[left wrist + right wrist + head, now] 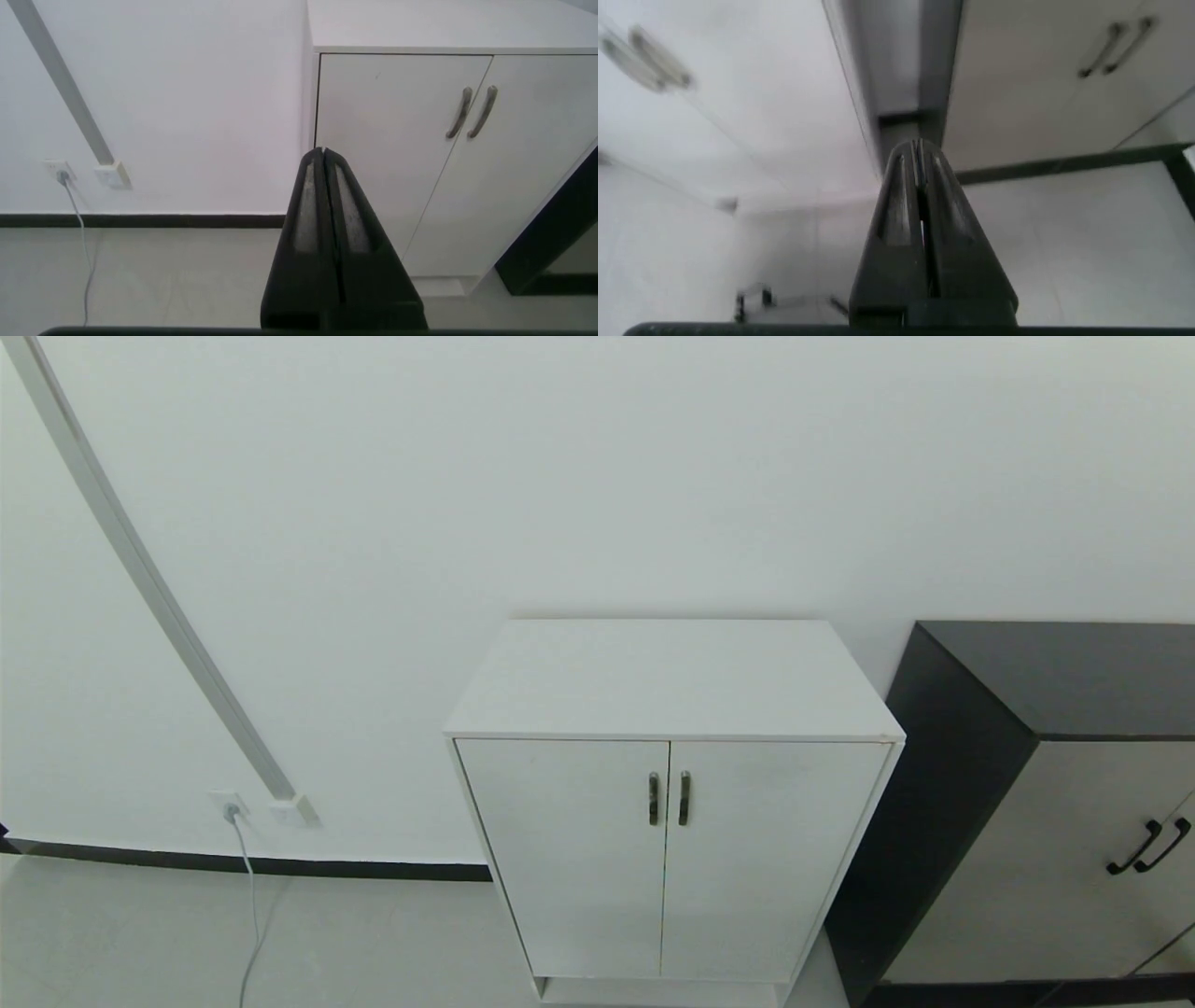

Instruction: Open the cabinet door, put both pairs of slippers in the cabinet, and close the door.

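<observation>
A white two-door cabinet stands against the wall, both doors shut, with two dark vertical handles at the middle seam. In the left wrist view the same cabinet lies ahead of my left gripper, whose fingers are pressed together with nothing between them. My right gripper is also shut and empty, held low over the floor in front of the gap between the white cabinet and the dark one.
A black cabinet with grey doors stands close to the white cabinet's right side. On the wall to the left are a socket with a grey cable and a slanted white conduit. Open floor lies left of the cabinet.
</observation>
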Controlling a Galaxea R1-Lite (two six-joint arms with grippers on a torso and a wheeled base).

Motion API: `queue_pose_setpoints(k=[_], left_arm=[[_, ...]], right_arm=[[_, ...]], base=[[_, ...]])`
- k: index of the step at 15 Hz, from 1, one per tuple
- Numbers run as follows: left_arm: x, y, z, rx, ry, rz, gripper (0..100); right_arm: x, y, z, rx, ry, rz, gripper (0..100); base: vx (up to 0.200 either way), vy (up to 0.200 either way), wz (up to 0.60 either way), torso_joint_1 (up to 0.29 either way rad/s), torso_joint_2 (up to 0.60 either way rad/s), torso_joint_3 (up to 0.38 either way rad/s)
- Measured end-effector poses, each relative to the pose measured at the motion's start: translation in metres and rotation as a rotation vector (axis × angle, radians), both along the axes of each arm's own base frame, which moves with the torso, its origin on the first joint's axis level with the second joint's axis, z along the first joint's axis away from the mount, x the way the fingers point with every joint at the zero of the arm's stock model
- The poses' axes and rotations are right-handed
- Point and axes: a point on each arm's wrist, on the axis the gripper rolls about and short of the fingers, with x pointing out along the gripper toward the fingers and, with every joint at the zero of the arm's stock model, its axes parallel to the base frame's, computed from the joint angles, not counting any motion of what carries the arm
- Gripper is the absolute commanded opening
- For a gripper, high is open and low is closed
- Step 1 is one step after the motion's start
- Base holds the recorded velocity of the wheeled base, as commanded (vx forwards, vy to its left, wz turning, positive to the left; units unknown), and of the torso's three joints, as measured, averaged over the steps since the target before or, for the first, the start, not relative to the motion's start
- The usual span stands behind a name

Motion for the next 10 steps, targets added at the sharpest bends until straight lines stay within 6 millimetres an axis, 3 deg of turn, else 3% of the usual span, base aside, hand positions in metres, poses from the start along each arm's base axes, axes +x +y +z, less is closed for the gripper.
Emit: queue_pose_setpoints(k=[10], left_arm=[[0.000, 0.000, 0.000, 0.000, 0.000, 0.000, 0]], right_arm=[[-0.028, -0.006, -0.034, -0.066, -0.102, 0.065, 0]], base=[[0.000, 0.000, 0.00, 0.000, 0.00, 0.000]])
